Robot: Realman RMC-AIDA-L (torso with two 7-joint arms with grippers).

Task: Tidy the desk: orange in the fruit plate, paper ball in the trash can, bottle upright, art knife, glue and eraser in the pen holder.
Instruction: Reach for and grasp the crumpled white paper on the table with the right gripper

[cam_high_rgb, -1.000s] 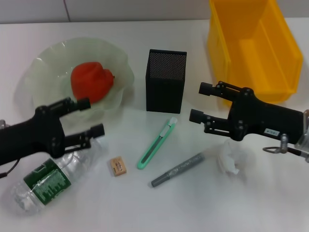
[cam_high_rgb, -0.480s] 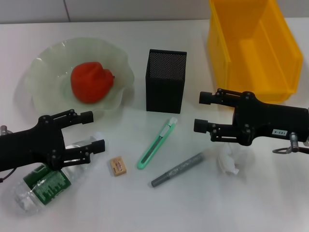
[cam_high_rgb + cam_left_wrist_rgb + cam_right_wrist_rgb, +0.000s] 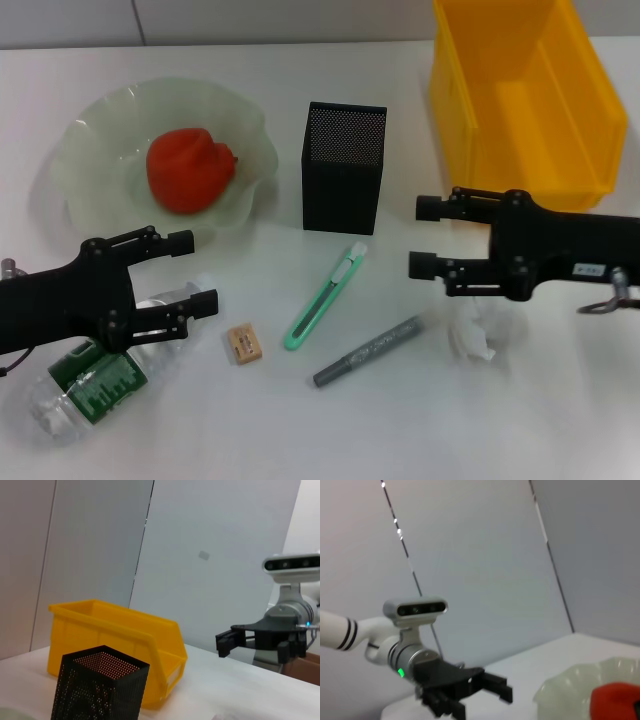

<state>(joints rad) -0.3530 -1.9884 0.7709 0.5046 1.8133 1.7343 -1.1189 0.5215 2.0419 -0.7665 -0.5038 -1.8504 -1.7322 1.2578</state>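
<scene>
The orange (image 3: 190,168) lies in the pale green fruit plate (image 3: 92,128) at the far left. The clear bottle (image 3: 90,385) lies on its side at the near left, with my open left gripper (image 3: 200,270) just over its neck end. The tan eraser (image 3: 244,343), green art knife (image 3: 325,297) and grey glue stick (image 3: 368,351) lie in front of the black mesh pen holder (image 3: 343,168). The white paper ball (image 3: 478,335) sits just below my open right gripper (image 3: 419,237). The yellow trash can (image 3: 520,100) stands at the far right.
In the left wrist view the pen holder (image 3: 97,687) stands before the yellow bin (image 3: 120,640), with the right gripper (image 3: 225,644) farther off. The right wrist view shows the left gripper (image 3: 506,690) and the plate (image 3: 570,682) with the orange (image 3: 615,702).
My left gripper has dropped toward me over the bottle, then held still. The right gripper has drifted right and a little nearer, above the paper ball.
</scene>
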